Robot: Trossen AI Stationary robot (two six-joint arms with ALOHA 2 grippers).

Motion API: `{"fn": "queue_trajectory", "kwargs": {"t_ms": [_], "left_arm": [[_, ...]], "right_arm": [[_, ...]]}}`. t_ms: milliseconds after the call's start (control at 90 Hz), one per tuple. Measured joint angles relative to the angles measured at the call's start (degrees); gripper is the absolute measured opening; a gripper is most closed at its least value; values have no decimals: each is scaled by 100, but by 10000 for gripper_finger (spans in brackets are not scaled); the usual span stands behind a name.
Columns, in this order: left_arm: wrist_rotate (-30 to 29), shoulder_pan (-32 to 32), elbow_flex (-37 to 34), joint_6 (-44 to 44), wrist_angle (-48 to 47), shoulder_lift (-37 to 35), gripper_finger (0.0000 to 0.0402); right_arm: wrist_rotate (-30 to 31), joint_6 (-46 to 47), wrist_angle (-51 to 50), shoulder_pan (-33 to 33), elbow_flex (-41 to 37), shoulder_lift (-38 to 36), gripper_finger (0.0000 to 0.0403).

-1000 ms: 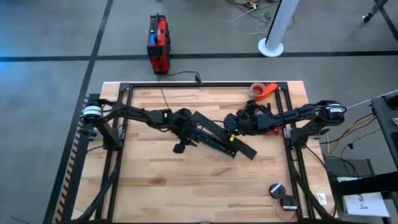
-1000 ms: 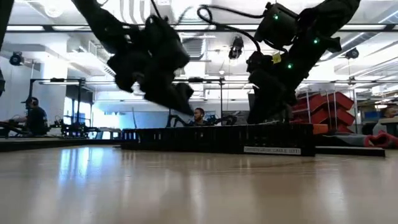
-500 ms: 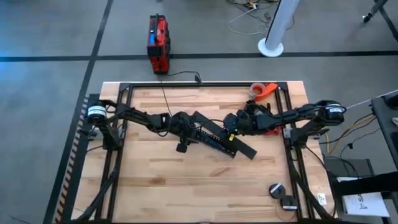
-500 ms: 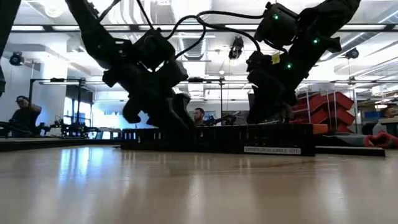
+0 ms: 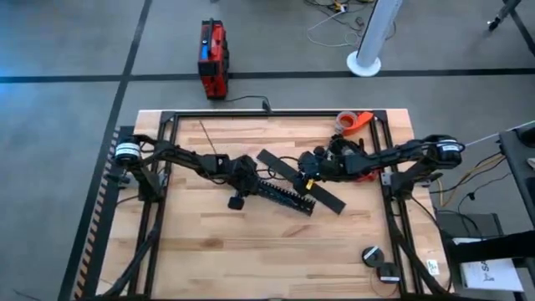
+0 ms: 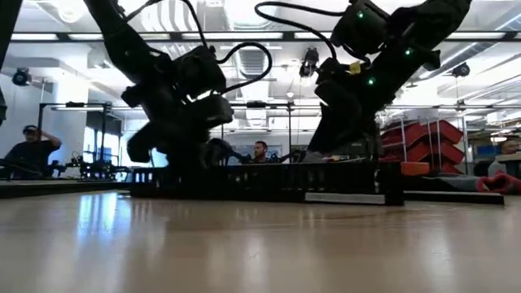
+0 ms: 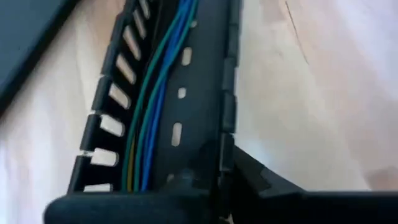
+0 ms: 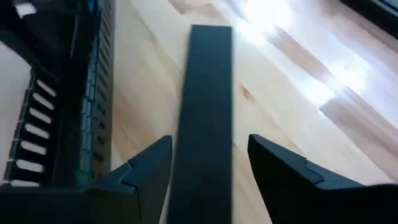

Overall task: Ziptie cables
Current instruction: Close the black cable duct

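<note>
**Cables sit in the rail, no tie on them yet: steady the rail before cinching**

Landmark = the slotted rail (image 5: 280, 194) lying slantwise mid-surface (image 5: 251, 251).

- Cables (image 7: 152, 93): green, blue and one orange-ish strand run lengthwise inside the rail's channel, lying flat and close together. No ziptie visible on them in any view.
- Left claw (image 5: 236, 199): at the rail's left end, low over the channel. Its wrist view looks straight down the channel; a dark edge crosses the near end, but I cannot tell how far the fingers are spread or whether they grip anything.
- Right claw (image 8: 208, 180): at the rail's right end, fingers (image 8: 148, 171) spread and straddling a flat black strip (image 8: 205, 106) that lies just beside the rail. They look close to the strip's edges, but contact isn't confirmed.

My read for doing this step well:
- Hold the rail at one end so it can't skid on the wood while the other arm works.
- Bunch the strands tight before any loop goes round; loose ones will slip out through the side slots.
- Thread through a slot rather than over the wall.
- Risk: the rail is light, so a sideways push swings it.
</note>
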Motion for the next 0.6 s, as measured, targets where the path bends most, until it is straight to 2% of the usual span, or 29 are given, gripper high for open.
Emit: {"fn": "queue_trajectory", "kwargs": {"t_ms": [122,178,256,367,467,522,600], "left_arm": [[657,-295,-54,-359,-582,-223,17],[874,-487,-124,-562,-552,-304,13],[888,-804,-271,-807,-280,-352,6],[612,-1255,-581,-1251,679,-350,3],[28,-1586,-804,-1699,1566,-326,11],[-216,-1716,-839,-1871,1905,-326,18],[-254,-1847,-844,-1913,2095,-330,33]], "right_arm": [[-7,72,744,53,0,460,199],[-6,208,1143,41,13,741,199],[4,166,1219,28,85,1118,199],[183,-17,1271,-43,330,1619,199],[353,-180,1269,-171,553,1939,199],[272,-223,1329,-262,652,2021,199],[46,-201,1346,-377,735,2117,199]]}}
